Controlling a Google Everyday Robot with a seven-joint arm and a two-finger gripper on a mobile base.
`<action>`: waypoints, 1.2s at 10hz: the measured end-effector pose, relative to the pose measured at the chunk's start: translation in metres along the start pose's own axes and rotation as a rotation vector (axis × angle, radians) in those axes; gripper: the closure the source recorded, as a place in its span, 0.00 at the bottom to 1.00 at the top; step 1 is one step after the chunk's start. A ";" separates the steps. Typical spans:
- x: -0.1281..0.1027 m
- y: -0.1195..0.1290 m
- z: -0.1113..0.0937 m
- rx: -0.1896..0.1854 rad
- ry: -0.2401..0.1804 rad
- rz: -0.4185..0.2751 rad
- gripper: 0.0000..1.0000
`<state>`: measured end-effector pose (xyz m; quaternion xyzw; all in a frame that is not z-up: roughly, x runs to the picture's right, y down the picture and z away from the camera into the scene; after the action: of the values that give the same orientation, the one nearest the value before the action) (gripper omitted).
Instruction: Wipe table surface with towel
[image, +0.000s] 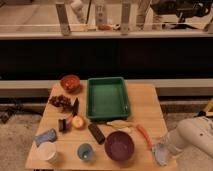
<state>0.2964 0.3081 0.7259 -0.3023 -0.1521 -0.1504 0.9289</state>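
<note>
A crumpled light blue-grey towel (160, 153) lies on the wooden table (150, 105) at its front right corner. My white arm reaches in from the lower right. The gripper (169, 146) is at the arm's tip, right at the towel's right edge and low over the table. The arm hides part of it.
A green tray (107, 80) stands in the middle of the table. A purple bowl (119, 146), an orange stick-like item (144, 135) and a pale item (120, 125) lie just left of the towel. Further left are a black remote (96, 133), a blue cup (85, 151), a white cup (47, 151), grapes (61, 101) and an orange bowl (70, 82).
</note>
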 end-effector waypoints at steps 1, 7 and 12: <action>0.002 0.002 0.004 -0.008 0.004 0.007 0.20; 0.008 0.009 0.021 -0.063 0.013 0.024 0.20; 0.010 0.011 0.032 -0.112 0.011 0.028 0.51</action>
<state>0.3037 0.3338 0.7483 -0.3551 -0.1343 -0.1473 0.9133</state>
